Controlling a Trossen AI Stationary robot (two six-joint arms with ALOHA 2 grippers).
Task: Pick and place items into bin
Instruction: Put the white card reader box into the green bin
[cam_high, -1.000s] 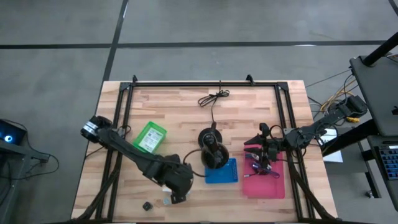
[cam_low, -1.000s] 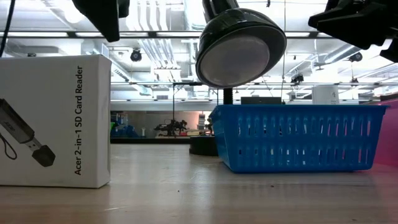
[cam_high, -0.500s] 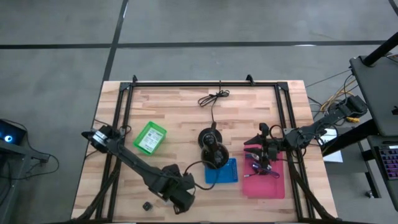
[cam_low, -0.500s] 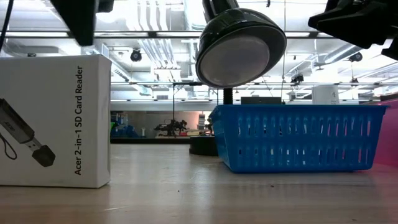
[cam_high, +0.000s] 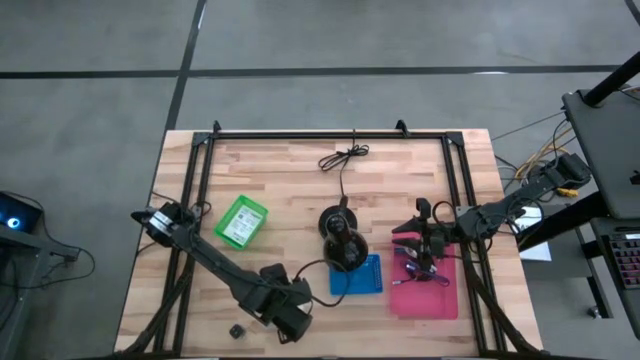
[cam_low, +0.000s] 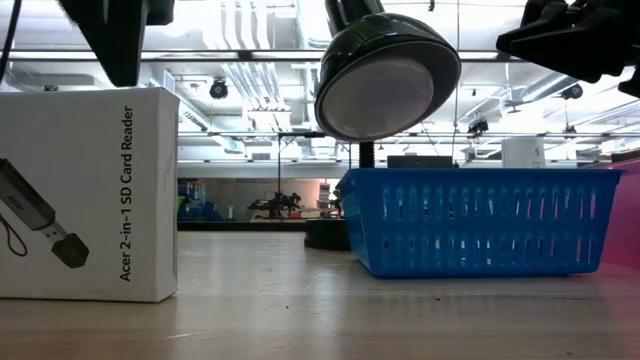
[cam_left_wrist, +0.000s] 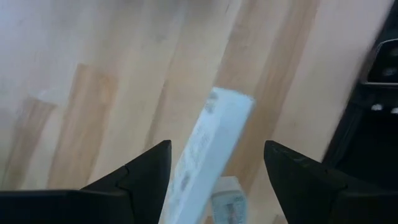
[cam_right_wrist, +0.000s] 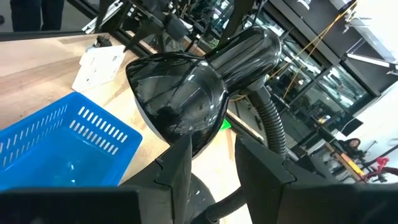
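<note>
A white card-reader box (cam_low: 88, 190) stands on its long narrow side near the table's near edge. My left gripper (cam_left_wrist: 217, 144) hangs over it, pointing steeply down and open, one finger on each side of the box's top (cam_left_wrist: 214, 134), with no touch showing. In the high view the left gripper (cam_high: 288, 322) hides the box. A tiny black cube (cam_high: 237, 330) lies to its left, and a small grey piece (cam_left_wrist: 227, 205) sits by the box's foot. My right gripper (cam_high: 405, 243) hovers level at the pink bin's (cam_high: 440, 300) far end, open and empty.
A black lamp-like stand (cam_high: 342, 240) with its cord (cam_high: 343, 158) rises beside the blue basket (cam_high: 365, 280). Purple oddments (cam_high: 422, 268) lie in the pink bin. A green box (cam_high: 242, 220) sits at the left. Bare wood lies along the far side.
My left gripper has gone toward the table's near edge and down a little, rolling slightly, and now stands over the white box; its fingers have stayed open. The box has not moved.
</note>
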